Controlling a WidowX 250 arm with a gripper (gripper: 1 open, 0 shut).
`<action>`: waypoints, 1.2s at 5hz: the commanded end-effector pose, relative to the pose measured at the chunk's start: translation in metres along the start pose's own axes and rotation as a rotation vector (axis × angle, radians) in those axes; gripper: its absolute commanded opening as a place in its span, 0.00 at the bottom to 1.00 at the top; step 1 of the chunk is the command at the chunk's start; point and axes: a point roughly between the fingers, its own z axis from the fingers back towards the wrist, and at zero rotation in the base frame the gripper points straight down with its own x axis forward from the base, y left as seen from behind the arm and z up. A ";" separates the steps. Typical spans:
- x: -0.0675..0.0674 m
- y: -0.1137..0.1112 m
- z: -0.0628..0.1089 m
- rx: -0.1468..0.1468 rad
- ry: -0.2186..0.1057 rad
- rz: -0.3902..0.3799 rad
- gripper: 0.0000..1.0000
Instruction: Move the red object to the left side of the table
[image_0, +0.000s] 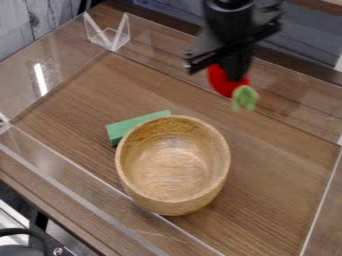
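The red object (221, 80), a small rounded toy fruit with a light-green leafy stem (246, 98), hangs above the brown wood-grain table (94, 90), lifted off it. My black gripper (231, 72) is shut on the red object from above, near the table's far middle. The fingers hide much of the fruit; only its red lower part and the green stem show.
A large wooden bowl (171, 163) stands at the front centre, with a flat green piece (135, 125) tucked against its far-left side. Low clear acrylic walls (54, 55) border the table. A clear folded stand (107, 32) sits at the back left.
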 end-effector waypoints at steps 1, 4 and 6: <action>-0.012 -0.036 0.003 -0.060 0.018 -0.066 0.00; 0.001 -0.040 0.022 -0.082 0.032 -0.091 0.00; -0.007 -0.022 0.005 -0.052 -0.030 0.033 0.00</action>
